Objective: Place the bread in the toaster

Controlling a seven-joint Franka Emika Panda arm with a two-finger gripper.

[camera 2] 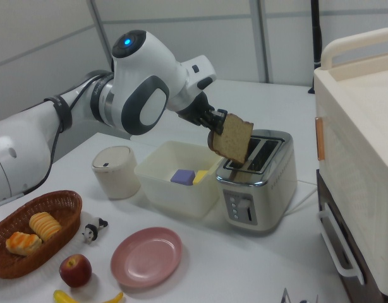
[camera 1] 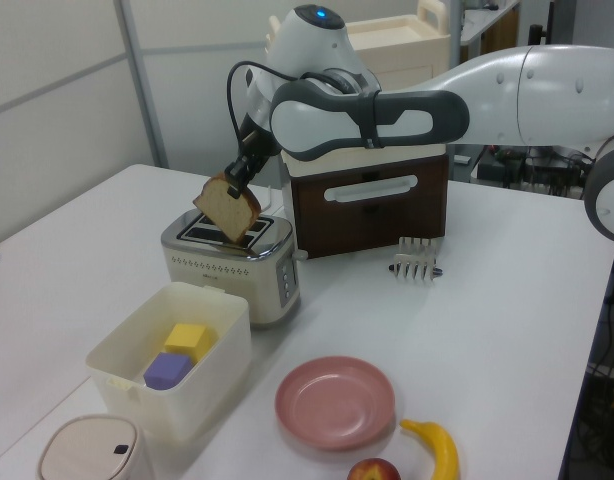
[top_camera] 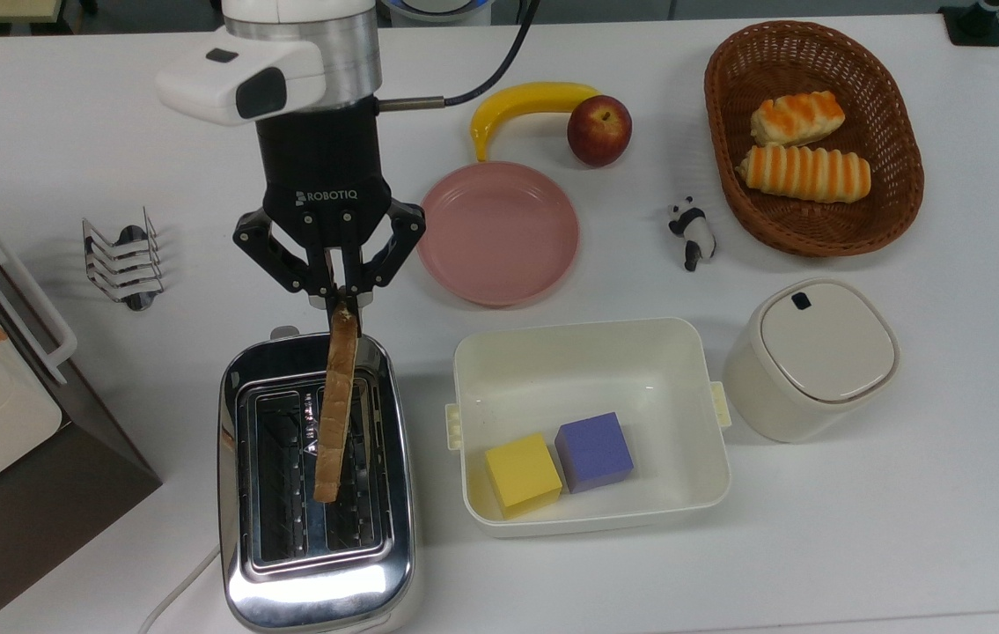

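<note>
The claw [top_camera: 342, 299] is clamped on the top edge of the slice of wholemeal bread [top_camera: 335, 406], which hangs edge-on and slightly tilted above the chrome toaster [top_camera: 316, 563]. In the top view the slice lies over the divider between the two slots, nearer the slot on the top view's right; in the left view its lower corner sits just above the toaster's top. On the white desk [top_camera: 816, 546], the cream tub [top_camera: 591, 515] with a yellow cube [top_camera: 523, 474] and a purple cube [top_camera: 594, 451] stands at the toaster's three o'clock in the top view, and the pink plate [top_camera: 497, 232] at one o'clock.
</note>
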